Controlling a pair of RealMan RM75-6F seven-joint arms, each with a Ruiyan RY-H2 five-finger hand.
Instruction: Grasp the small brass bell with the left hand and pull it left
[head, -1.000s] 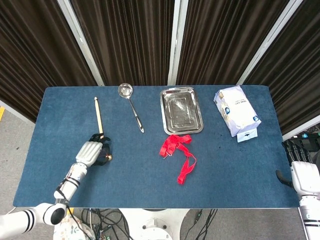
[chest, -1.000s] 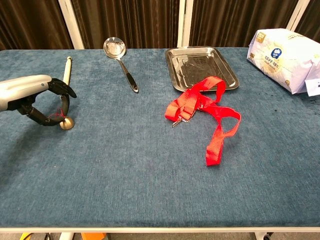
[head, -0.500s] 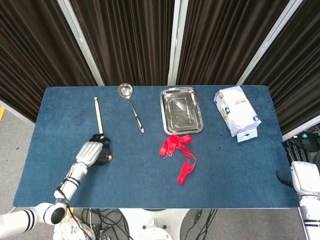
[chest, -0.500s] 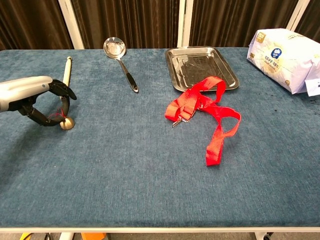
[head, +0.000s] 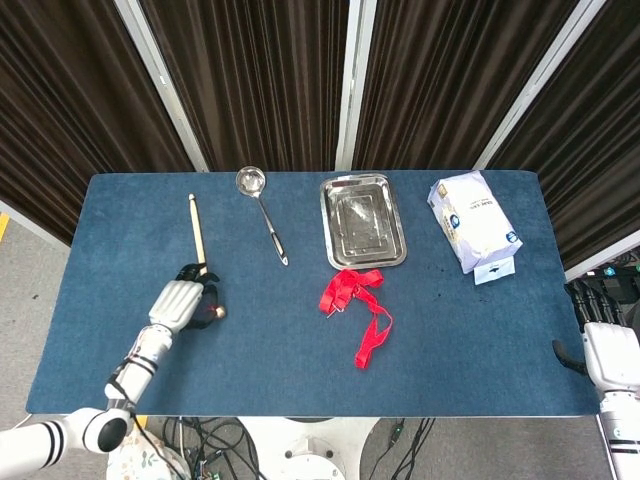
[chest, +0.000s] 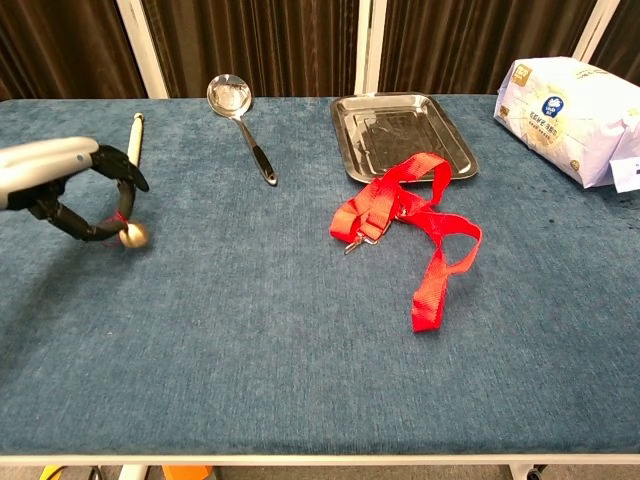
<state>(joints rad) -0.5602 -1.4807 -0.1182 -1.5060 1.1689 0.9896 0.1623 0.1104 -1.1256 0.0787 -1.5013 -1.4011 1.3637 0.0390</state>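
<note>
Although the white package (head: 473, 221) carries a blue round logo and dark print, none of it is legible from the head view. With the metal tray (head: 362, 220) as landmark: the package lies to its right near the table (head: 480, 340) edge; the ladle (head: 262, 210) and wooden stick (head: 197, 234) lie to its left; the red strap (head: 355, 306) sits just in front of it. The left hand (head: 180, 303) is well left of the tray and forward of it, fingers curled around the small brass bell (head: 217, 312), which shows at their tips. Bare blue cloth extends from that hand to the left table edge. The right hand (head: 606, 350) rests off the right table edge, fingers curled, nothing seen in it. From the chest view, the package's blue logo (chest: 550, 108) remains unreadable. The left hand (chest: 60, 180) grips the bell (chest: 133, 234) between dark fingers (chest: 118, 170); compared with a second ago, hand and bell sit slightly higher, and the bell appears raised off the cloth.
</note>
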